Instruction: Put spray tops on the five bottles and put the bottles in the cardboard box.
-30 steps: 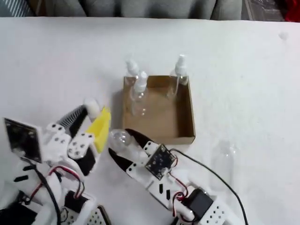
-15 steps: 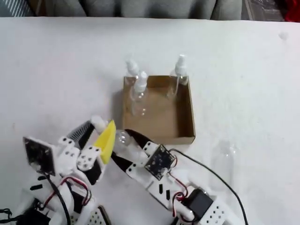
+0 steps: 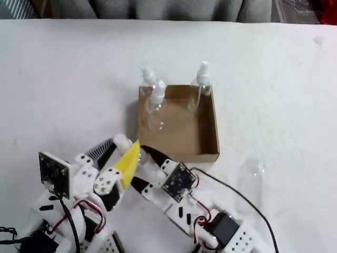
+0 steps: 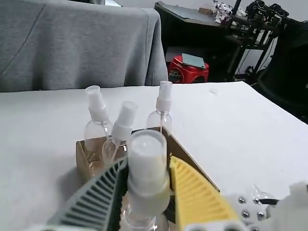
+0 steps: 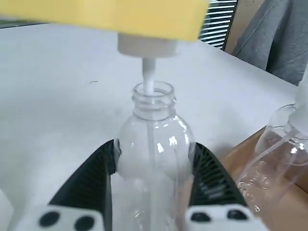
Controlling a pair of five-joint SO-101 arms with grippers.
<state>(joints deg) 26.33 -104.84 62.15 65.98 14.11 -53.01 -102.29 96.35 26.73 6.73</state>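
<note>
The left gripper (image 4: 147, 167) is closed tight on a white spray top (image 4: 146, 159). One finger is grey and one is yellow, and they press on the top from both sides. The right gripper (image 5: 154, 150) has black fingers, and they are squeezed around a clear bottle (image 5: 154, 139) that has no top on it. This bottle stands up on the white table (image 3: 63, 79), just in front of the near wall of the cardboard box (image 3: 208, 156). The spray top hangs right above the bottle's open neck. Its thin tube goes down into the neck, but the cap part sits a little above the rim and does not touch it. From above, the left gripper (image 3: 125, 144) and the right gripper (image 3: 138, 164) are very close together, and the yellow finger covers only the neck end of the bottle. Three bottles with tops (image 3: 156, 103) stand in the far part of the box, two to one side and one in the other corner. One more bare bottle (image 3: 250, 179) is on the table, off to the right of the box, near the right arm. It is hard to tell if it stands or lies down.
</note>
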